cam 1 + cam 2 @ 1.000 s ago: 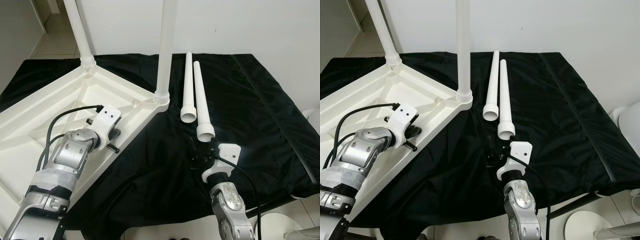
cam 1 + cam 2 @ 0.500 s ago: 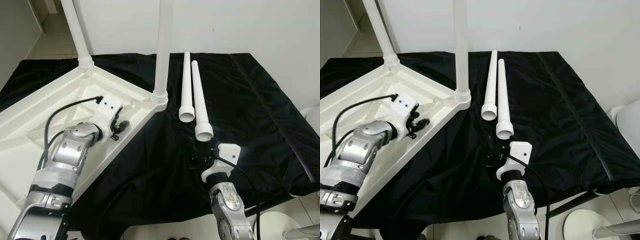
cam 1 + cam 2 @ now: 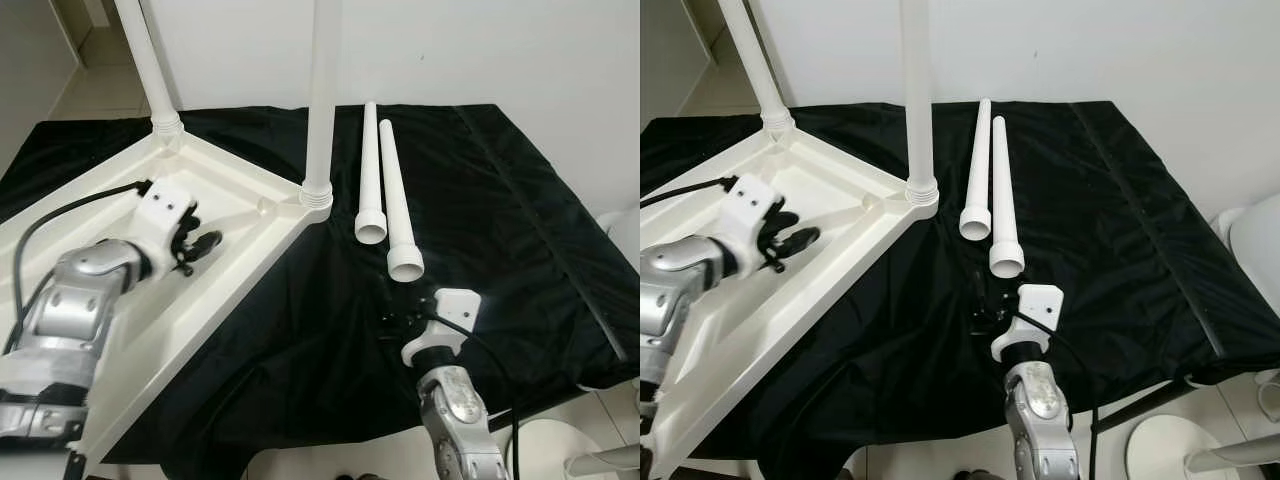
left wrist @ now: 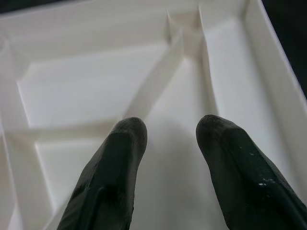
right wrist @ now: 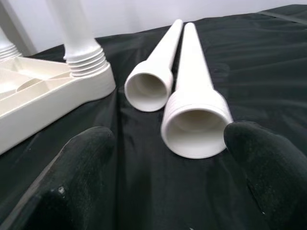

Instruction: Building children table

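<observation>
The tabletop (image 3: 250, 200) is lying upside down on the bench (image 3: 520, 200) for leg fitting, the left end effector (image 3: 200, 245) hovering apart over it while the right end effector (image 5: 168, 148) is gaping before the loose legs (image 3: 392, 200).

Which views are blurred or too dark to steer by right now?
None too dark. Right wrist view: loose legs sharp, near pincer fingers soft. Left wrist view: fingers slightly soft over bright, low-contrast tabletop underside. Eye views: sharp, evenly lit.
</observation>
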You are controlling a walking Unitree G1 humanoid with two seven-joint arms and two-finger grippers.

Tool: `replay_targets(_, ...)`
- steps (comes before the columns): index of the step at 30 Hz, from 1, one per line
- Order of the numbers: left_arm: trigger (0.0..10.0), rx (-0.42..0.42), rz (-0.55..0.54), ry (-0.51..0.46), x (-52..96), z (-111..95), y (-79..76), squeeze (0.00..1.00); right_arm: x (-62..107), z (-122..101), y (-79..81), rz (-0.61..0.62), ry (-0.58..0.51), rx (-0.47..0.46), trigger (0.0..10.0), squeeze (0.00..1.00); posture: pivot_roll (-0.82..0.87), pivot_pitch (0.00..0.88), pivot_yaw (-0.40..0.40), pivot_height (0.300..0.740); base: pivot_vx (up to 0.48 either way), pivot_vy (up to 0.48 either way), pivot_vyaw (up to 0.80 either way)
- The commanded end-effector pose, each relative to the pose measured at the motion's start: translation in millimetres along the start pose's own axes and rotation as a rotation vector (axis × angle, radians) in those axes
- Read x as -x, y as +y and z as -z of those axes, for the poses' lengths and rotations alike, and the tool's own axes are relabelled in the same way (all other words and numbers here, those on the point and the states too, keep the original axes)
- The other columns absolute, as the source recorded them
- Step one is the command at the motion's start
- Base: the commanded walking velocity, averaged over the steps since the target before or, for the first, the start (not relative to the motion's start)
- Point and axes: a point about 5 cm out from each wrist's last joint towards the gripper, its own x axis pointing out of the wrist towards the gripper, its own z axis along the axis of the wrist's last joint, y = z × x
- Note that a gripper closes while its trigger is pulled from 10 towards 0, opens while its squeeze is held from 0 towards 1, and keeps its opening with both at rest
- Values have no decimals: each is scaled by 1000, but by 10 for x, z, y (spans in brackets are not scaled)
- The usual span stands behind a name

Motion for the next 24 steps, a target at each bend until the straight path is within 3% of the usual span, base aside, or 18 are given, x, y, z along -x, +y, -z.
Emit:
replay_targets(1,10000,-8,26,23,129,42,39,0,28,30,-2,0,14,3,10000,0,15,108,7,740,0,0,0)
replay_targets(2,10000,-8,26,23,129,42,39,0,28,30,-2,0,14,3,10000,0,15,108,7,740,0,0,0)
replay_targets(4,10000,-17,25,78,301,146,117,0,28,34,1,-4,17,3,10000,0,19,111,4,740,0,0,0)
replay_targets(10,10000,-49,49,173,527,305,158,0,31,37,3,-13,22,3,10000,0,29,121,-9,740,0,0,0)
replay_targets(13,10000,-54,104,201,575,350,71,0,31,40,4,-19,25,3,10000,0,32,122,-13,740,0,0,0)
replay_targets(16,10000,-46,215,231,582,401,-144,0,20,39,5,-25,27,6,10000,0,34,124,-17,740,0,0,0)
replay_targets(19,10000,-34,292,257,529,435,-343,0,14,36,5,-27,26,5,10000,0,35,124,-18,740,0,0,0)
replay_targets(24,10000,-32,367,227,444,382,-538,0,9,35,17,-29,24,4,10000,0,34,123,-16,740,0,0,0)
